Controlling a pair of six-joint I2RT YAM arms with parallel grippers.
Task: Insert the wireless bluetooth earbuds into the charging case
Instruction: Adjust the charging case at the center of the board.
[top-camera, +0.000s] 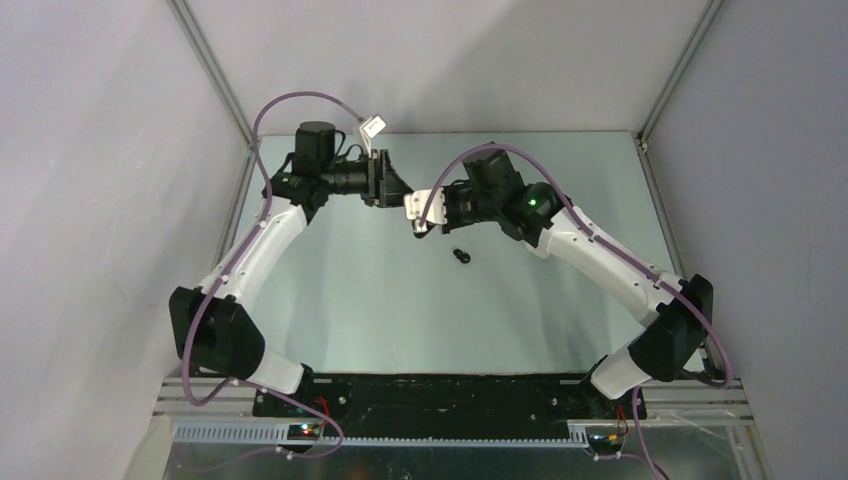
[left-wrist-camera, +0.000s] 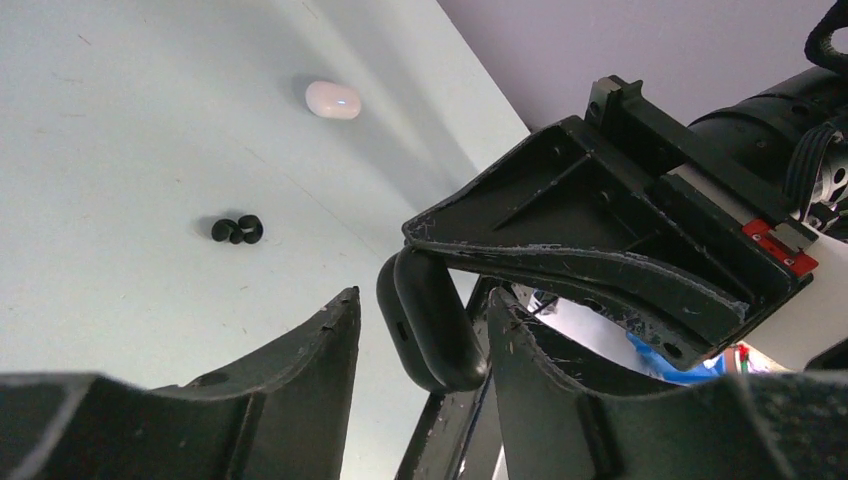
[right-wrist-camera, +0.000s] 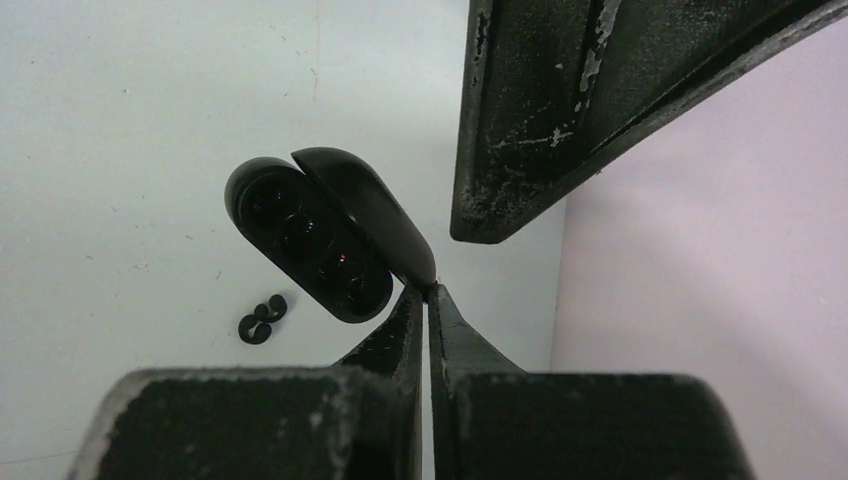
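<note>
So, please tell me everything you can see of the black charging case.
The black charging case is an oval, glossy, plastic-looking shell, hinged open and held above the table. Its base shows two dark wells; the lid tilts up beside them. The right gripper pinches the lid's edge, jaws shut. The left gripper flanks it with open fingers.

1. we see our left gripper (left-wrist-camera: 422, 300) along the bottom edge, its two dark fingers (left-wrist-camera: 300, 370) standing apart.
2. between them hangs the black charging case (left-wrist-camera: 430, 325), roughly upright, with a gap showing on its left side.
3. the right gripper (left-wrist-camera: 412, 238) reaches in from the right, its tips pressed together at the top of the case.
4. on the pale table (left-wrist-camera: 120, 120) lie the black earbuds (left-wrist-camera: 237, 229), huddled together.
5. a white case (left-wrist-camera: 333, 99) rests farther off, well apart from the buds, under the right arm.
</note>
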